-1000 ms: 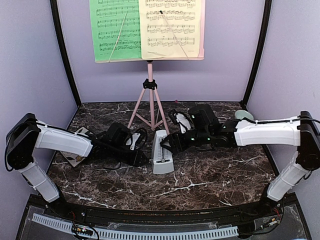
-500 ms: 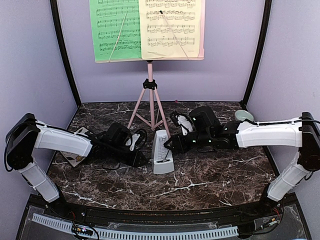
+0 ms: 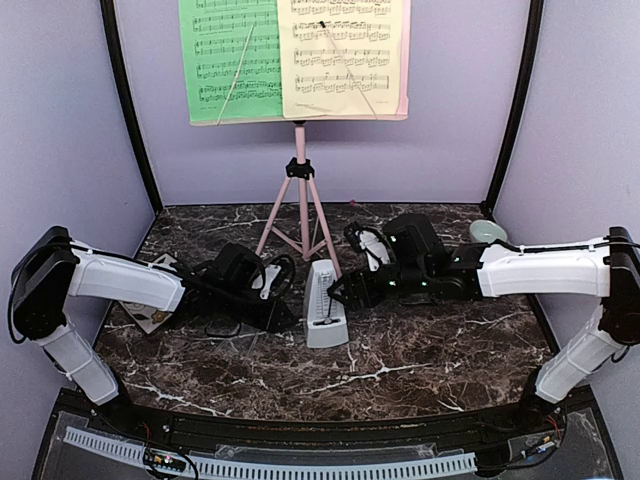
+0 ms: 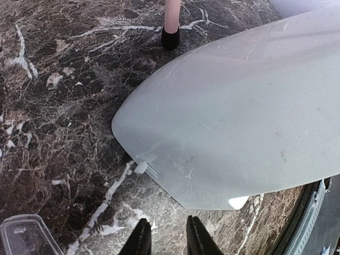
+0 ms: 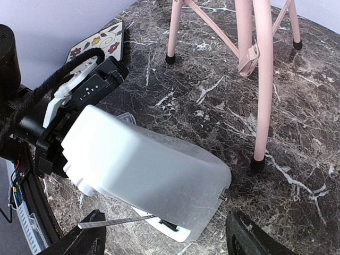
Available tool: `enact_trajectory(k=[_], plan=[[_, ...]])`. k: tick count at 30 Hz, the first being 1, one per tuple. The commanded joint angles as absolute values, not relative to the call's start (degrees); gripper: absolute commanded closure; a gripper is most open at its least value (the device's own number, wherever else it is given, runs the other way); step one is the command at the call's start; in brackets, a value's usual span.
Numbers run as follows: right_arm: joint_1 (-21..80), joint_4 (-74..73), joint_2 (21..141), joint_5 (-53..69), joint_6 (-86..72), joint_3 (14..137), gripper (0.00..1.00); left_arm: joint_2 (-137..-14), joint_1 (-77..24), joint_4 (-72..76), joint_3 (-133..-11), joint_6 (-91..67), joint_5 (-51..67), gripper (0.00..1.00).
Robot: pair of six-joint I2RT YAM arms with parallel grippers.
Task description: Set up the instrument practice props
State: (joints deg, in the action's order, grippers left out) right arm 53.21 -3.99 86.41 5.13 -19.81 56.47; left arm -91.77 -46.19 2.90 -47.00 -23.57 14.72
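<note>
The small light-grey pyramid metronome (image 3: 325,307) stands upright on the marble table, just in front of the pink tripod music stand (image 3: 300,190). The stand's desk holds the green music sheet (image 3: 228,60) on the left and the pale yellow music sheet (image 3: 340,55) on the right. My right gripper (image 3: 342,290) is wide open at the metronome's right side. In the right wrist view its jaws (image 5: 164,239) stand either side of the metronome (image 5: 149,170) without touching it. My left gripper (image 3: 286,318) sits low at its left. In the left wrist view the gripper (image 4: 167,241) is narrowly open and empty, just short of the metronome (image 4: 239,117).
A floral square tile (image 3: 150,308) lies under my left arm and also shows in the right wrist view (image 5: 98,45). A small pale green bowl (image 3: 487,231) sits at the back right corner. The stand's pink legs (image 5: 260,79) stand close behind the metronome. Black frame posts rise at both sides.
The metronome still stands upright. My right gripper has let go of it and drawn back a little to the right. The left arm has not moved.
</note>
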Motion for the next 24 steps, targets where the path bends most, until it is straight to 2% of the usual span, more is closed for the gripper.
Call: enact_trajectory(k=[1,10,17,21,24], plan=[[53.72,-3.83,86.07,2.36,-20.89,58.04,0.22,-88.86,-46.32,3.44,-46.95,-23.46,13.54,0.75],[51.89,-8.92,83.64,-3.31,-20.6,56.73,0.22,-88.69,-46.32,3.42,-47.46,-23.38,12.94,0.75],[45.89,-13.09,81.39,-5.37,-19.47,53.64,0.22,-86.43,-44.82,3.75,-45.58,-25.09,12.11,0.75],[40.63,-14.82,78.34,-3.65,-18.38,52.66,0.22,-83.28,-42.1,4.13,-43.25,-26.85,11.52,0.75],[36.78,-15.04,74.46,0.09,-17.08,52.95,0.17,-80.15,-39.79,4.48,-41.5,-27.97,10.37,0.75]])
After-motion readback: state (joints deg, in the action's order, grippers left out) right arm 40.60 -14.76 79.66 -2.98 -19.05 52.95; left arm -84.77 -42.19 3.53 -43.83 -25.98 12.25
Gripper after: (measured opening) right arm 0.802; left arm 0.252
